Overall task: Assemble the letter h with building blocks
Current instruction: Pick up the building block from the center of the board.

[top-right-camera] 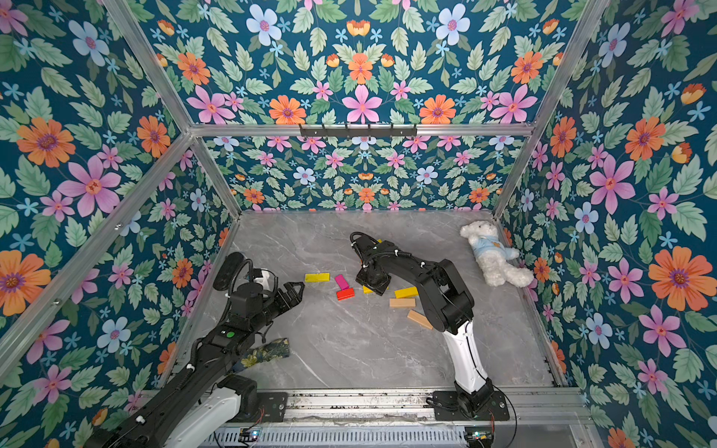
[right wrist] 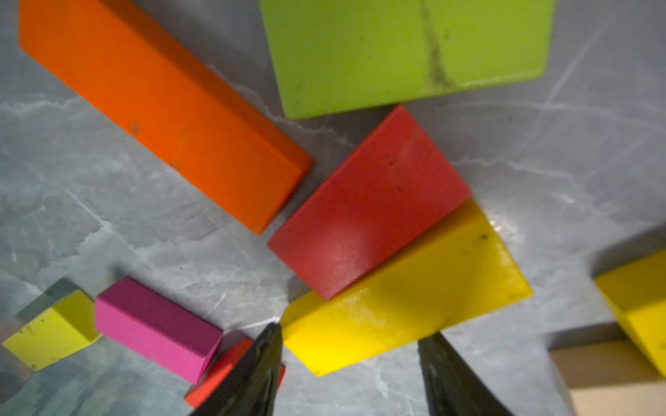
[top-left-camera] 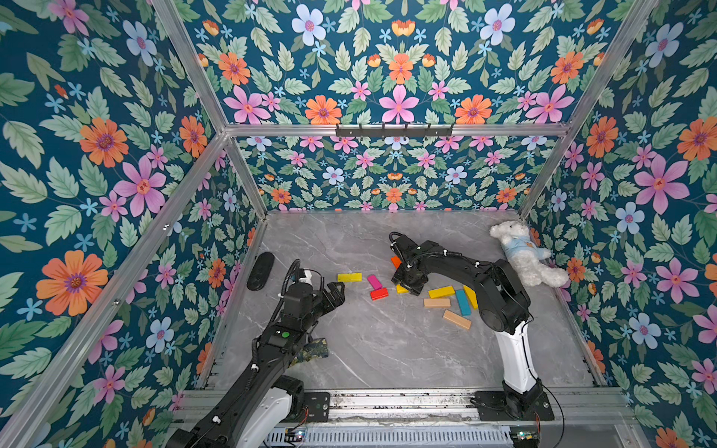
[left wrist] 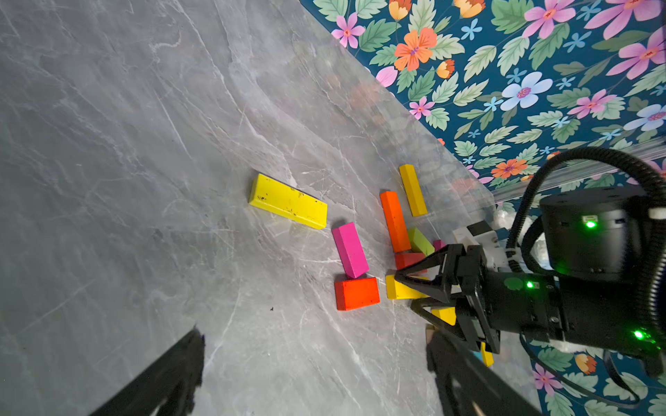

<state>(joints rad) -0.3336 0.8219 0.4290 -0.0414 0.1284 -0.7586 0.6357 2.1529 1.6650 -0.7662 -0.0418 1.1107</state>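
**Enclosure, as seen in both top views.** The desk, surfaced in grey veined marble, is enclosed at 9, 12 and 3 o'clock by walls papered in a teal floral print. Aluminium profiles are fitted along the wall joints. A black hook rail is mounted at 12 o'clock. The space is lit evenly.

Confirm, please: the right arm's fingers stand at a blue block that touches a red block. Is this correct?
Not quite. The right arm's fingers stand at a yellow block, not a blue one, as the right wrist view shows. The rest holds: it touches a red block.
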